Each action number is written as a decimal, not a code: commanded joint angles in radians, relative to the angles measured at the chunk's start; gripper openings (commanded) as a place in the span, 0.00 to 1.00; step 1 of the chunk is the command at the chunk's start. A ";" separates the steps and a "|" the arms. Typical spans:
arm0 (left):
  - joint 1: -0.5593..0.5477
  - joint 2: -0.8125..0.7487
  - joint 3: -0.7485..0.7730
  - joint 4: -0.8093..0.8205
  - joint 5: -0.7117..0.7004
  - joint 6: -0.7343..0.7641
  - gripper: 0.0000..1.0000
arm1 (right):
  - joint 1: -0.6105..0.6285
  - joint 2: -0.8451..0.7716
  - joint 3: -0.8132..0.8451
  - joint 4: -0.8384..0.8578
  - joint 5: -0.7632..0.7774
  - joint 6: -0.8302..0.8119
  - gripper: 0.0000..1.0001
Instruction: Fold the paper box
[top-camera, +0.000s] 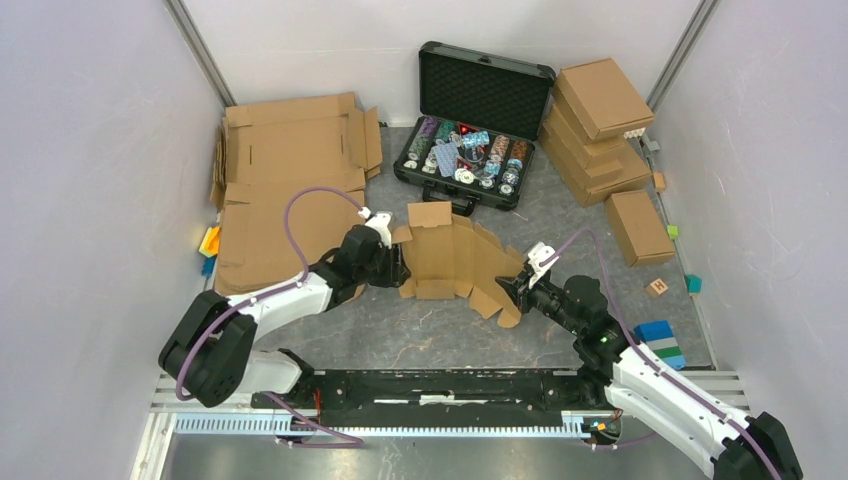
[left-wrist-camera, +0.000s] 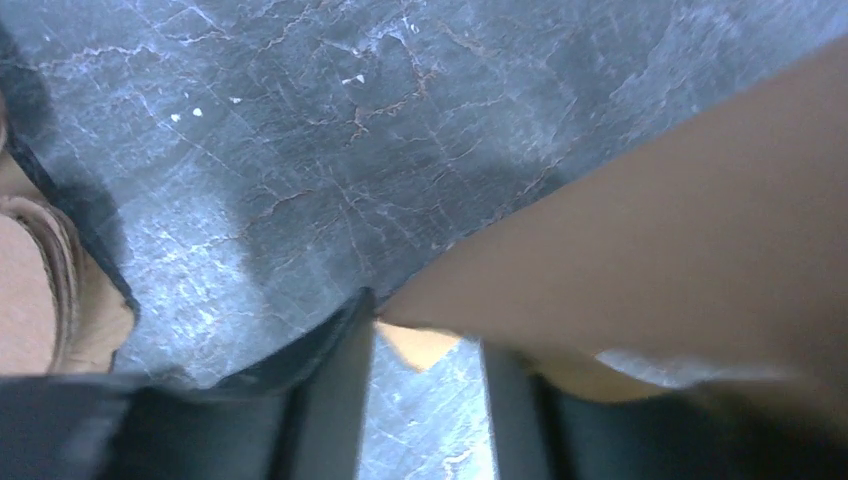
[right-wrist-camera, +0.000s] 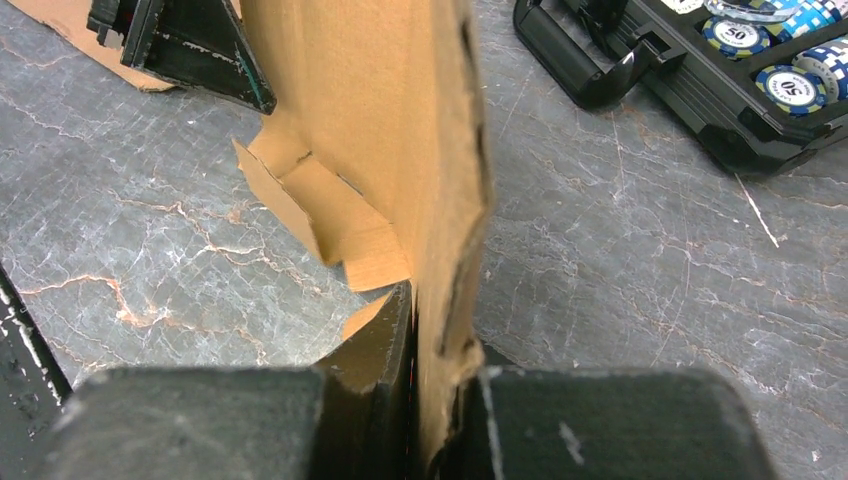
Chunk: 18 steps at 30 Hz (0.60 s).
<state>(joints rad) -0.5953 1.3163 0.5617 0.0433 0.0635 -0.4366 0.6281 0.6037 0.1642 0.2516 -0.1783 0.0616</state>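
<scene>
Centre of the frame: the paper box (top-camera: 450, 255), a brown cardboard mailer still spread open with its flaps and tabs unfolded, lies between my two arms on the grey marbled table (top-camera: 420, 335). It sits just in front of the open black case (top-camera: 487, 92) and its rows of poker chips (top-camera: 465, 155). One flap stands up at the box's far left corner, and jagged tabs run along its near edge.

My right gripper (top-camera: 518, 288) is clamped on the box's right-hand end. The right wrist view shows the corrugated edge running straight up the picture, pinched tight between both fingers (right-wrist-camera: 385, 340), with a small folded tab to the left of it.

My left gripper (top-camera: 397, 262) is at the box's left end. In the left wrist view its fingers (left-wrist-camera: 335, 400) stand apart with the table showing through the gap, and a corner of cardboard pokes in between them. The box's panel runs across above the right-hand finger. As far as I can see, neither finger presses the board.

On the left, large flat cardboard sheets (top-camera: 285, 170) lie partly under my left arm. On the right, a stack of folded boxes (top-camera: 595, 120) sits beside the case, one small closed box (top-camera: 638, 225) lies nearer, and coloured blocks (top-camera: 657, 332) line the table's edge.
</scene>
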 joint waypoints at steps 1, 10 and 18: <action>0.014 0.000 0.034 0.047 0.061 0.069 0.37 | 0.005 -0.008 0.024 0.019 0.037 -0.025 0.13; 0.012 -0.123 0.006 0.072 0.140 0.017 0.02 | 0.005 0.043 0.065 -0.001 0.114 0.042 0.72; 0.011 -0.125 -0.016 0.125 0.215 -0.066 0.02 | 0.005 0.176 0.037 0.098 0.110 0.164 0.92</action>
<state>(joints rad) -0.5842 1.1988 0.5556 0.1078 0.2214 -0.4297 0.6285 0.7296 0.1825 0.2813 -0.0986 0.1452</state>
